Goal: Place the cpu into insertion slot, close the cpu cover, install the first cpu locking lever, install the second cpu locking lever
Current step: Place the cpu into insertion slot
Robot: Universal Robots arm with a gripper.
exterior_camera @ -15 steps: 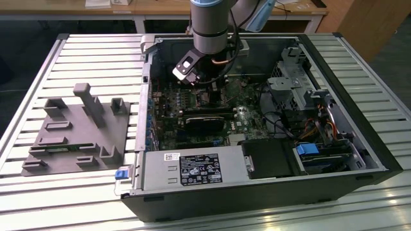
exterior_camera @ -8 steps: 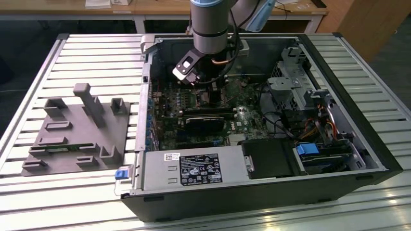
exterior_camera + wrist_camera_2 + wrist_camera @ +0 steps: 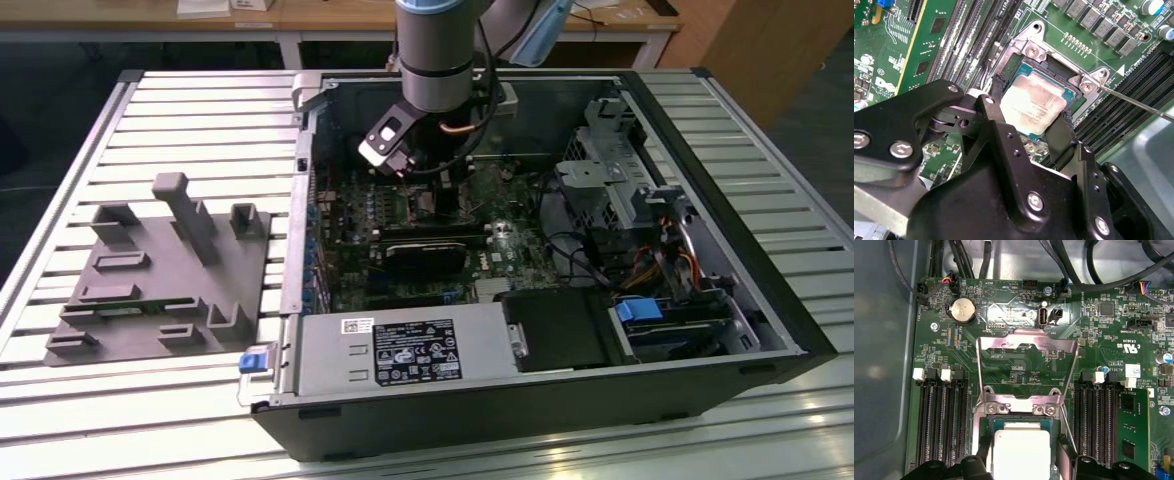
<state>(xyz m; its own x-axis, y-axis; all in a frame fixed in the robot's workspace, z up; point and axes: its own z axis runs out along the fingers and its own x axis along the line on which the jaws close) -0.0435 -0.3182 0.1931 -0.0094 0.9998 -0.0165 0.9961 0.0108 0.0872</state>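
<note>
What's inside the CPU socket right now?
Pale silver-grey square cpu, within the silver-rimmed insertion slot; seating unclear. Slot contacts are hidden under it. Silver square-frame cpu cover is open.

Even overhead room light. In the exterior view, glare streaks the slatted table (image 3: 120, 420) and the computer case (image 3: 534, 410) interior sits in shadow. In both wrist views, the cpu (image 3: 1030, 106) (image 3: 1021, 452) face reflects pale, washed light.

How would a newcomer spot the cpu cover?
On the green motherboard, between the banks of black memory slots, sits the square insertion slot. The cpu cover is the thin silver frame swung open beside it, alone in having a square window.
</note>
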